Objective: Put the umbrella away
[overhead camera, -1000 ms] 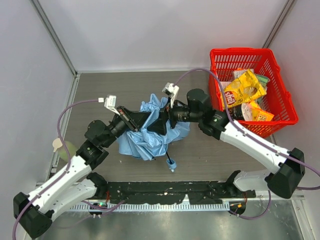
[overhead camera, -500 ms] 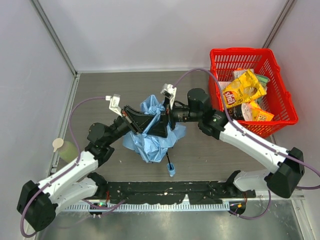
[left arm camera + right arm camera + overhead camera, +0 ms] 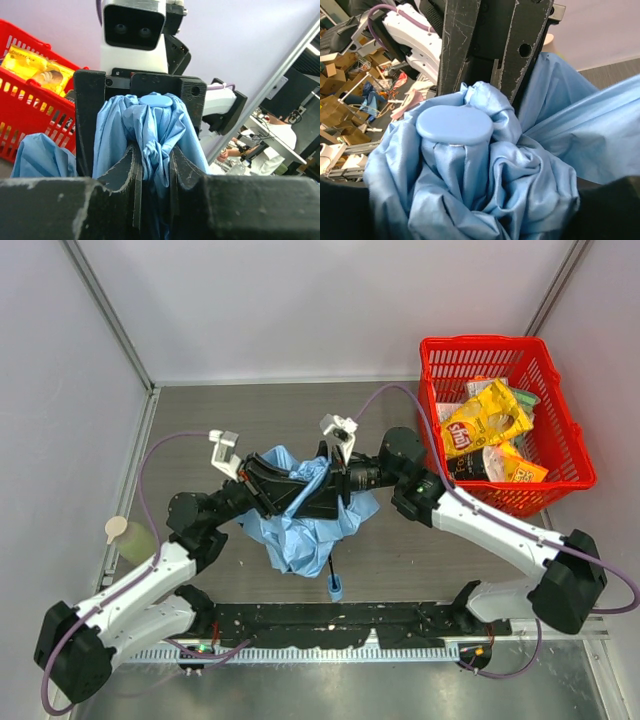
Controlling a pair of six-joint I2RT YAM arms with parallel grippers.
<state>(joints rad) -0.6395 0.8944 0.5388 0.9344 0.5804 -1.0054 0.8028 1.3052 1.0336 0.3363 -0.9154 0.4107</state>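
Observation:
The umbrella is a crumpled sky-blue bundle held off the table between both arms, its thin black shaft hanging down to the small blue handle. My left gripper is shut on a fold of the canopy; the left wrist view shows that fabric pinched between its fingers. My right gripper faces it from the right. Its fingers press both sides of the bunched top, just below the round blue cap. Fabric fills the right wrist view.
A red basket with snack bags stands at the back right, close to the right arm's elbow. A pale green bottle sits by the left wall. A black and metal rail runs along the near edge.
Both arms lifted and gathered the umbrella into a tighter bundle and shifted it slightly left. The handle swung nearer. The right gripper's wide-open jaws closed in on the canopy's top.

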